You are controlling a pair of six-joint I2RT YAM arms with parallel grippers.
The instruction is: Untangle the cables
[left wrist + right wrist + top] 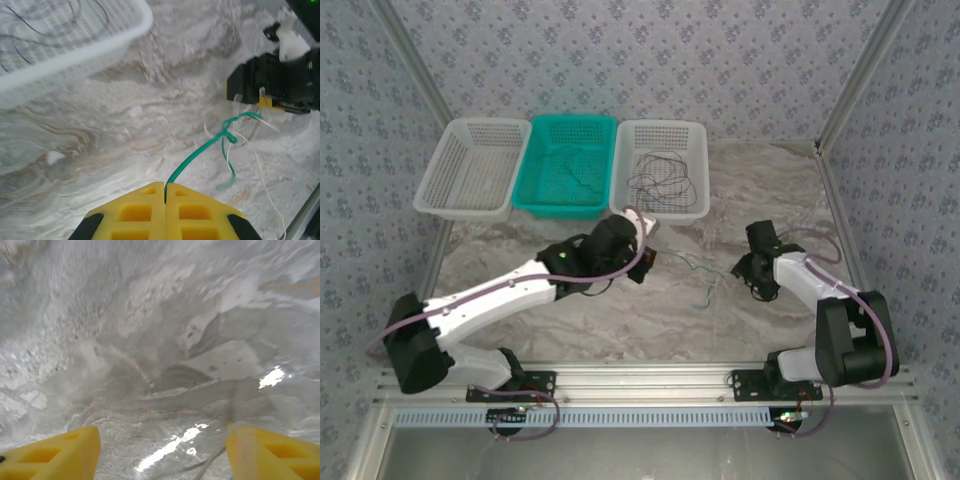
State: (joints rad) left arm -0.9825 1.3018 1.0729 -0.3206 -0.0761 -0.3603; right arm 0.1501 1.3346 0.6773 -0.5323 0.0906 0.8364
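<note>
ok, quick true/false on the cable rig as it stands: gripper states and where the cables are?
1. The left gripper is shut on the green cable. True.
2. The right gripper is clamped on a cable. False: its fingers stand wide apart.
3. Dark wires lie in the right white basket. True.
4. The green cable is coiled inside a basket. False: it runs across the table between the two grippers.

The tabletop looks glossy and marbled, the 3 mesh baskets plastic, the green cable smooth.
</note>
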